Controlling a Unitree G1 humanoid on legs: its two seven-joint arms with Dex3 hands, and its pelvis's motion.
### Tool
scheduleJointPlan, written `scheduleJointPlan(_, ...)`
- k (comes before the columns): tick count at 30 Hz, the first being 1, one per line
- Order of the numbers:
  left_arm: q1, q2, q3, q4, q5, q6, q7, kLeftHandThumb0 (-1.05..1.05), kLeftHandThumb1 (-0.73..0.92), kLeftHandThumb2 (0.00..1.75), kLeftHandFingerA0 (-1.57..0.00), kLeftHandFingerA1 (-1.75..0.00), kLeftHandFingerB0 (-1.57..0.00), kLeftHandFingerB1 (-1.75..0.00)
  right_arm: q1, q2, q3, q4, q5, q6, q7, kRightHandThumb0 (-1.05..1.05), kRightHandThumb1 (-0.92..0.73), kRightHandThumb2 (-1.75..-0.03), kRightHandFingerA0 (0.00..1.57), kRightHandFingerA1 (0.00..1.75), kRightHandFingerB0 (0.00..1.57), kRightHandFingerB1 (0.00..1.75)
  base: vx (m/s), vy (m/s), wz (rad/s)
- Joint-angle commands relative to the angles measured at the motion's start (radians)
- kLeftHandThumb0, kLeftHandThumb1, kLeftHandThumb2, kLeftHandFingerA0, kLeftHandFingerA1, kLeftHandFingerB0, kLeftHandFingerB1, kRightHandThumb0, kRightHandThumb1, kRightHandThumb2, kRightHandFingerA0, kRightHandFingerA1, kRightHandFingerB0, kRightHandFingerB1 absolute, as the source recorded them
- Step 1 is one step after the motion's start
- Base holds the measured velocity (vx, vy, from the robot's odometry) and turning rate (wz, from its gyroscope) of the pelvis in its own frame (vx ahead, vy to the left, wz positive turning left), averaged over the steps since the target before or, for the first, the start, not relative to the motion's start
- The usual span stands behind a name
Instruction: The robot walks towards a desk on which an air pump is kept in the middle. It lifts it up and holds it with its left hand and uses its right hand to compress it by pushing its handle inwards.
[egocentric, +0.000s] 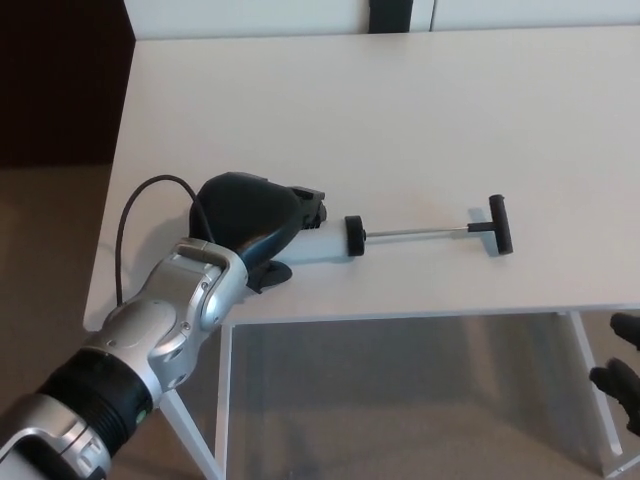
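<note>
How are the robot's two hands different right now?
The left hand is up on the desk, wrapped around the air pump's pale barrel; the right hand hangs below the desk edge, touching nothing. The left hand shows with its silver forearm; the right hand is only partly in view. Both are black.
</note>
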Motion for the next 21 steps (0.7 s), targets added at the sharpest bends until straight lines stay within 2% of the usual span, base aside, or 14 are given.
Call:
scheduleJointPlan(1, 0.019, 0.102, 0.081, 0.012, -0.041, -0.149, 0.096, -0.22, 0.86, 0.62, -0.68, -1.75, -0.71, -1.17, 0.549, 0.039, -0.074, -0.660, 0.187, -0.009, 0.102, -0.52, -0.72, -0.61, 0.40, 0.40, 0.32, 0.34, 0.00, 0.000, 0.00)
scheduleJointPlan(2, 0.019, 0.102, 0.081, 0.012, -0.041, -0.149, 0.096, -0.22, 0.86, 0.62, -0.68, -1.75, -0.71, -1.17, 0.549, 0.039, -0.074, -0.660, 0.187, -0.009, 0.102, -0.52, -0.72, -0.61, 0.40, 0.40, 0.32, 0.34, 0.00, 0.000, 0.00)
scheduleJointPlan(3, 0.001, 0.122, 0.085, 0.028, -0.038, -0.164, 0.093, -0.22, 0.85, 0.62, -0.67, -1.75, -0.67, -1.24, 0.685, 0.057, -0.092, -0.797, 0.210, -0.011, 0.103, -0.57, -0.56, -0.97, 0.39, 0.56, 0.24, 0.47, 0.00, 0.000, 0.00)
scheduleJointPlan(4, -0.006, 0.129, 0.087, 0.034, -0.038, -0.169, 0.088, -0.22, 0.85, 0.62, -0.67, -1.75, -0.67, -1.24, 0.743, 0.064, -0.098, -0.863, 0.215, -0.004, 0.098, -0.57, -0.56, -0.97, 0.39, 0.56, 0.24, 0.47, 0.00, 0.000, 0.00)
scheduleJointPlan(5, -0.010, 0.132, 0.087, 0.040, -0.037, -0.170, 0.087, -0.20, 0.84, 0.62, -0.66, -1.75, -0.69, -1.22, 0.796, 0.070, -0.103, -0.918, 0.218, -0.005, 0.097, -0.64, -0.69, -0.65, 0.44, 0.40, 0.35, 0.35, 0.00, 0.000, 0.00)
scheduleJointPlan(7, -0.013, 0.134, 0.087, 0.044, -0.035, -0.170, 0.088, -0.20, 0.84, 0.62, -0.66, -1.75, -0.69, -1.22, 0.829, 0.074, -0.106, -0.952, 0.220, -0.007, 0.096, -0.64, -0.69, -0.65, 0.44, 0.40, 0.35, 0.35, 0.00, 0.000, 0.00)
scheduleJointPlan(8, -0.019, 0.141, 0.087, 0.055, -0.034, -0.191, 0.099, -0.17, 0.84, 0.62, -0.69, -1.75, -0.56, -1.42, 0.936, 0.113, -0.119, -1.042, 0.215, -0.078, 0.104, -0.54, -0.58, -0.99, 0.51, 0.59, 0.29, 0.49, 0.00, 0.000, 0.00)
scheduleJointPlan(11, -0.024, 0.141, 0.087, 0.063, -0.036, -0.197, 0.094, -0.19, 0.84, 0.64, -0.68, -1.75, -0.67, -1.16, 1.006, 0.146, -0.136, -1.104, 0.217, -0.180, 0.124, -0.57, -0.76, -0.63, 0.62, 0.43, 0.52, 0.39, 0.00, 0.000, 0.00)
scheduleJointPlan(12, -0.025, 0.140, 0.091, 0.060, -0.040, -0.195, 0.085, -0.21, 0.85, 0.64, -0.72, -1.75, -0.82, -0.84, 0.988, 0.180, -0.145, -1.113, 0.246, -0.298, 0.139, -0.54, -0.76, -0.63, 0.65, 0.46, 0.58, 0.43, 0.00, 0.000, 0.00)
scheduleJointPlan(15, -0.025, 0.139, 0.096, 0.056, -0.045, -0.194, 0.076, -0.21, 0.85, 0.64, -0.72, -1.75, -0.82, -0.84, 0.963, 0.219, -0.152, -1.121, 0.282, -0.427, 0.154, -0.54, -0.76, -0.63, 0.65, 0.46, 0.58, 0.43, 0.00, 0.000, 0.00)
scheduleJointPlan(16, -0.023, 0.141, 0.095, 0.056, -0.041, -0.195, 0.083, -0.21, 0.83, 0.63, -0.71, -1.75, -0.67, -1.28, 0.924, 0.244, -0.166, -1.127, 0.283, -0.498, 0.136, -0.49, -0.63, -1.03, 0.54, 0.63, 0.38, 0.54, 0.00, 0.000, 0.00)
scheduleJointPlan(17, -0.022, 0.142, 0.094, 0.057, -0.036, -0.197, 0.089, -0.21, 0.83, 0.63, -0.71, -1.75, -0.67, -1.28, 0.901, 0.259, -0.175, -1.132, 0.278, -0.532, 0.121, -0.49, -0.63, -1.03, 0.54, 0.63, 0.38, 0.54, 0.00, 0.000, 0.00)
scheduleJointPlan(18, -0.022, 0.142, 0.092, 0.061, -0.034, -0.200, 0.092, -0.32, 0.66, 0.92, -1.02, -1.37, -0.68, -1.17, 0.825, 0.260, -0.202, -1.166, 0.276, -0.539, 0.066, -0.60, -0.81, -0.65, 0.37, 0.39, 0.35, 0.35, 0.00, 0.000, 0.00)
scheduleJointPlan(21, -0.021, 0.145, 0.093, 0.063, -0.036, -0.212, 0.088, -0.22, 0.83, 0.63, -0.73, -1.75, -0.82, -0.82, 0.637, 0.226, -0.244, -1.238, 0.268, -0.487, -0.053, -0.62, -0.81, -0.65, 0.22, 0.34, 0.25, 0.30, 0.00, 0.000, 0.00)
